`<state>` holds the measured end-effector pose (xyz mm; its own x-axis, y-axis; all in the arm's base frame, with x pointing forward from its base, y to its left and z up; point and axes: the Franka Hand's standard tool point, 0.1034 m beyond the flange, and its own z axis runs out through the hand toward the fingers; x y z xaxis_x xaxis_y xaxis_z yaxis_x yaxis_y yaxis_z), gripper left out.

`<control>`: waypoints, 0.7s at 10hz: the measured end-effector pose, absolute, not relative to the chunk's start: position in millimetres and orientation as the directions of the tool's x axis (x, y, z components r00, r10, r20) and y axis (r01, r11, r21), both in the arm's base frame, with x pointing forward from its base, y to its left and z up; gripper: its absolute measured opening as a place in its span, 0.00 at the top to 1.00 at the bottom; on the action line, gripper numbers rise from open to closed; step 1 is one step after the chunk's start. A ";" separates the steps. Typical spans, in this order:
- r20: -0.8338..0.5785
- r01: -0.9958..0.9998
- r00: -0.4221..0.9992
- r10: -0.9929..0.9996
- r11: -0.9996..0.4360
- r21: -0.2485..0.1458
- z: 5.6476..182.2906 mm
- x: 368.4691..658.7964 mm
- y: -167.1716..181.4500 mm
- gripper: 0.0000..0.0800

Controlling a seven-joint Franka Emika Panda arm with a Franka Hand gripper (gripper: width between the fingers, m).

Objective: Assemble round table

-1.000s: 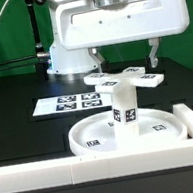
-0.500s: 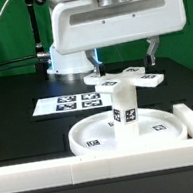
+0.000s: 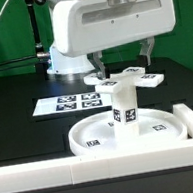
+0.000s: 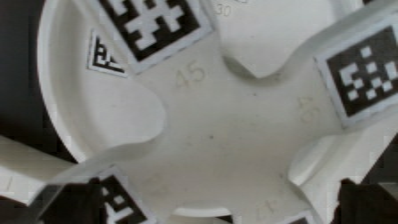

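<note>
**Round table: cross-shaped piece on post, gripper above and spread wide**

Cross-shaped piece (image 3: 122, 79) sits flat on top of the short post (image 3: 124, 112), directly below the gripper (image 3: 121, 56). Post stands upright in the rimmed round disc (image 3: 91, 136), which lies on the black table (image 3: 14, 97) below the tool.

Gripper fingers (image 3: 97, 63) hang wide apart, one on each side of the cross-shaped piece, tips just above its arms. No contact visible; nothing held.

Wrist view: cross-shaped piece (image 4: 214, 120) fills the frame, tagged arms radiating out from the hub.

Marker board (image 3: 63, 104) lies flat on the table, beyond the disc from the camera. White border wall (image 3: 56, 173) runs along the near edge, touching the disc rim.
</note>
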<state>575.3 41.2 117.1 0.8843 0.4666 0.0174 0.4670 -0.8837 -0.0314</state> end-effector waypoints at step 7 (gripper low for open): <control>0.004 0.865 0.500 0.866 -0.500 0.025 124.4 579.3 40.6 0.19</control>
